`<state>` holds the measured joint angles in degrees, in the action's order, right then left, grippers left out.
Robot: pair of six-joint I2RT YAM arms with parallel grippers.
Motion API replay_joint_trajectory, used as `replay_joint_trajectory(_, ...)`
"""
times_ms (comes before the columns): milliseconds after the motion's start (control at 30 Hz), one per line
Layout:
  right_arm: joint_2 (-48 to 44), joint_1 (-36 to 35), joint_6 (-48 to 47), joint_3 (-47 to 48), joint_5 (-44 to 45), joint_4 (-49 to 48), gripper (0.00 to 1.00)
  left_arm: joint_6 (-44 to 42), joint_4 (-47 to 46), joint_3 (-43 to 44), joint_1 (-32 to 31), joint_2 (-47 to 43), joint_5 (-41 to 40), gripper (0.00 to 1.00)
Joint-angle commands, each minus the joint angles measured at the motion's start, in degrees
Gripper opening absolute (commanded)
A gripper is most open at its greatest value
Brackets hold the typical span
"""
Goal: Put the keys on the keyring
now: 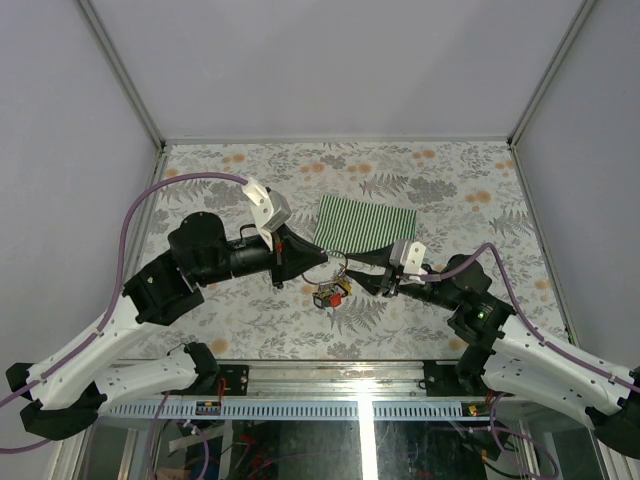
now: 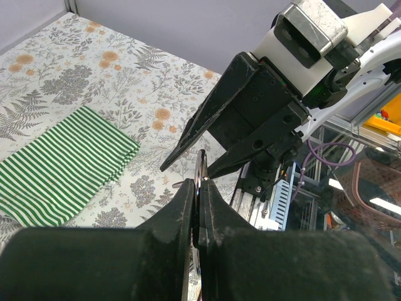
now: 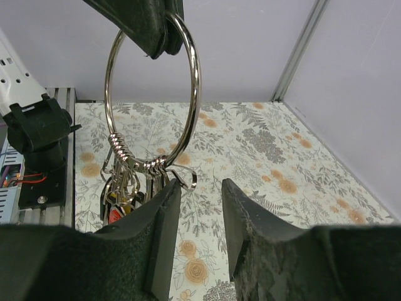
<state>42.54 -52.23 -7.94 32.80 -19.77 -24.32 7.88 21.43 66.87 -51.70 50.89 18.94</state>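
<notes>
The keyring (image 3: 153, 94) is a silver wire ring held upright above the table. My left gripper (image 2: 199, 183) is shut on its top edge; its fingers (image 3: 147, 28) show at the top of the right wrist view. A bunch of keys (image 3: 125, 191) with red, yellow and black tags hangs from the bottom of the ring, also seen from above (image 1: 329, 295). My right gripper (image 3: 200, 197) is open and empty, its left finger just beside the ring's lower end and the bunch. In the top view the left gripper (image 1: 322, 262) and right gripper (image 1: 358, 273) face each other closely. I see no loose keys on the table.
A green-and-white striped cloth (image 1: 365, 225) lies flat just behind the grippers, also in the left wrist view (image 2: 56, 169). The floral table cover (image 1: 450, 190) is ringed by grey walls. The metal rail (image 1: 330, 375) runs along the near edge.
</notes>
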Motion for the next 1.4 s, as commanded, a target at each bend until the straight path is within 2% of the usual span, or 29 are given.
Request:
replay_joint_trajectory(0,0.2,-0.1,0.1,-0.3,-1.3,-3.7,0.40,0.4,-5.8,1.5,0.1,-0.5,-0.1,0.00)
replay_joint_trajectory(200,0.0,-0.1,0.5,-0.5,-1.2,-4.4,0.41,0.6,-5.8,1.3,0.1,-0.5,-0.2,0.00)
replay_joint_trajectory(433,-0.2,-0.1,1.1,-1.2,-0.7,-6.7,0.22,0.6,-5.9,1.3,0.1,-0.3,-0.2,0.00)
replay_joint_trajectory(667,-1.0,-0.1,1.7,-2.0,-0.4,-8.1,0.07,0.7,-5.9,1.2,0.1,-0.5,-0.3,0.00)
replay_joint_trajectory(733,-1.5,-0.1,0.5,-1.6,0.2,-6.6,0.05,0.7,-5.8,1.2,0.1,-0.5,-0.3,0.00)
replay_joint_trajectory(1133,-4.2,-0.1,-22.8,8.8,7.8,14.2,0.02,0.8,-4.6,0.6,0.1,-0.7,-0.2,0.02)
replay_joint_trajectory(1367,-2.8,-0.1,-33.5,13.9,7.3,23.9,0.00,0.7,-4.3,0.8,0.1,-0.3,-0.5,0.12)
